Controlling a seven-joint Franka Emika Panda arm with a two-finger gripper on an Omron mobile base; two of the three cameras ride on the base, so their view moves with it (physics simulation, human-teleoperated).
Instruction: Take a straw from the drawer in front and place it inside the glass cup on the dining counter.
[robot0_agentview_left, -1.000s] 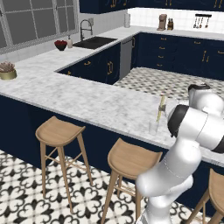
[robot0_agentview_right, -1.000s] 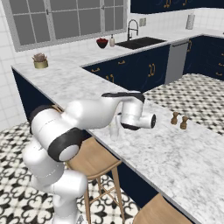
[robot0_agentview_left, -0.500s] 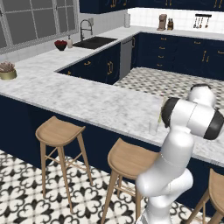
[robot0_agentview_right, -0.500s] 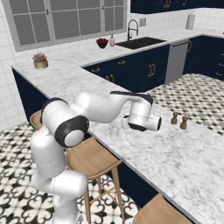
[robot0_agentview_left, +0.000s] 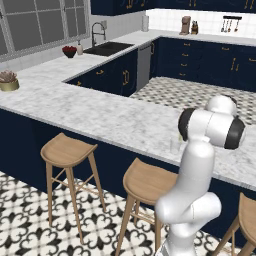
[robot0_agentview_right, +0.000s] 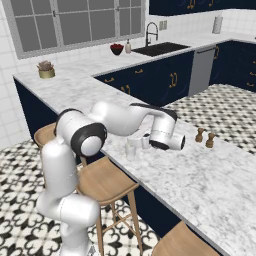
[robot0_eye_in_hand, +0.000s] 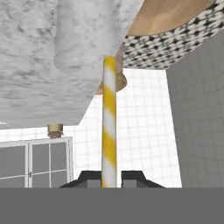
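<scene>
Here the end effector (robot0_eye_in_hand: 109, 177) pinched the striped straw (robot0_eye_in_hand: 109, 122), its far end beside the cup (robot0_eye_in_hand: 87, 39) on the table (robot0_eye_in_hand: 30, 65). The placing step appeared under way; next called for lining the straw over the cup's mouth.

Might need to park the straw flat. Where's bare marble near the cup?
Bare dining counter between the gripper and the two small shakers, and left of the glass cup toward the potted plant. Crowded only around cup and gripper.

Two rear flanking views over dining counter (robot0_agentview_left: 100, 115); perhaps inverted close hand view.
</scene>
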